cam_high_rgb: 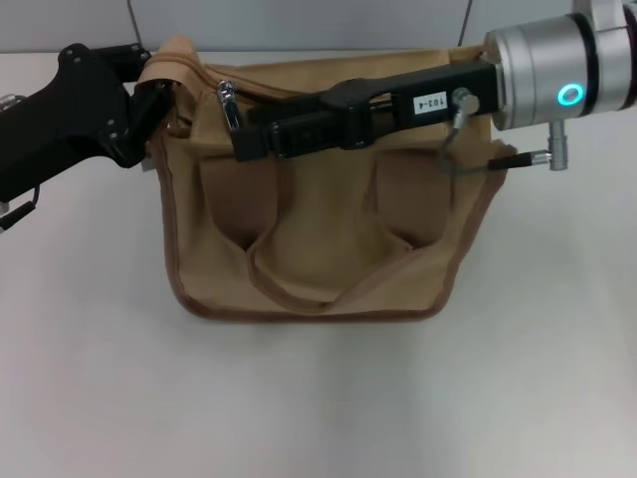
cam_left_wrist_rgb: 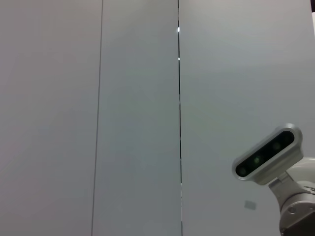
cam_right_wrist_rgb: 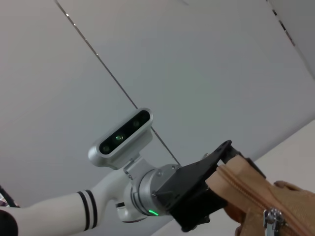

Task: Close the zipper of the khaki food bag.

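Note:
The khaki food bag (cam_high_rgb: 318,249) lies in the middle of the white table with its handles flopped toward me. Its zipper (cam_high_rgb: 299,88) runs along the far top edge. The silver pull tab (cam_high_rgb: 230,106) stands near the bag's left end. My right gripper (cam_high_rgb: 239,137) reaches in from the right across the bag's top, shut with its tip on the lower end of the pull tab. My left gripper (cam_high_rgb: 156,100) is shut on the bag's left top corner. The right wrist view shows the left gripper (cam_right_wrist_rgb: 216,189) clamping that fabric end, the zipper (cam_right_wrist_rgb: 246,189) and the pull tab (cam_right_wrist_rgb: 269,219).
White table (cam_high_rgb: 318,398) lies bare in front of and beside the bag. A grey panelled wall (cam_left_wrist_rgb: 138,98) stands behind. The right arm's wrist camera (cam_left_wrist_rgb: 268,152) shows in the left wrist view, and the left arm's wrist camera (cam_right_wrist_rgb: 125,137) shows in the right wrist view.

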